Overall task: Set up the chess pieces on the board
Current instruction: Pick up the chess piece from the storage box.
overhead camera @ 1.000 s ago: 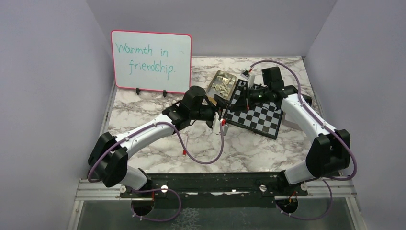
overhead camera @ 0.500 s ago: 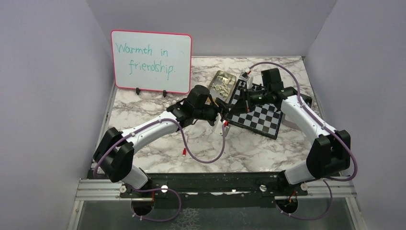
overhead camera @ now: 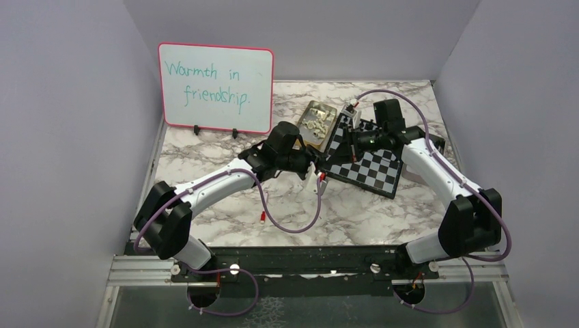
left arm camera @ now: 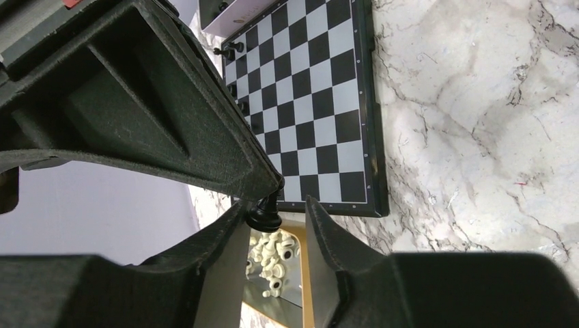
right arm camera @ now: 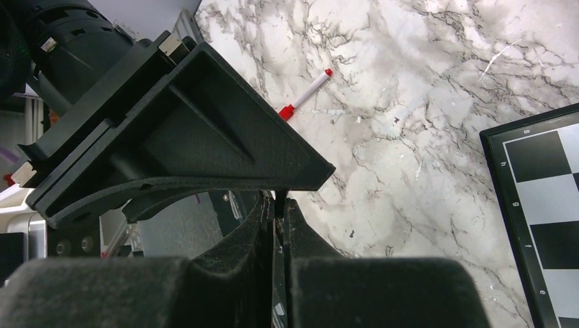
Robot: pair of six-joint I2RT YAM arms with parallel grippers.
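Observation:
The board (overhead camera: 369, 167) lies right of centre, and a few black chess pieces (left arm camera: 232, 48) stand along one of its edges (left arm camera: 321, 102). My left gripper (overhead camera: 317, 160) hangs between the board's corner and a tray. Its jaws (left arm camera: 275, 205) are open part way around a black piece (left arm camera: 265, 213). The piece rests against one finger, with a gap to the other. My right gripper (overhead camera: 348, 140) is over the board's near-left corner. Its fingers (right arm camera: 278, 203) are pinched on a thin dark piece, mostly hidden. The board's edge (right arm camera: 546, 219) shows at the right of that view.
A gold-coloured tray (overhead camera: 315, 123) holding several cream pieces (left arm camera: 276, 249) sits just left of the board. A pink-framed whiteboard (overhead camera: 216, 87) stands at the back left. A red-capped pen (right arm camera: 304, 96) lies on the marble. Purple cables loop off both arms.
My left arm has barely moved, but its jaws have narrowed around the black piece. The right gripper has barely shifted.

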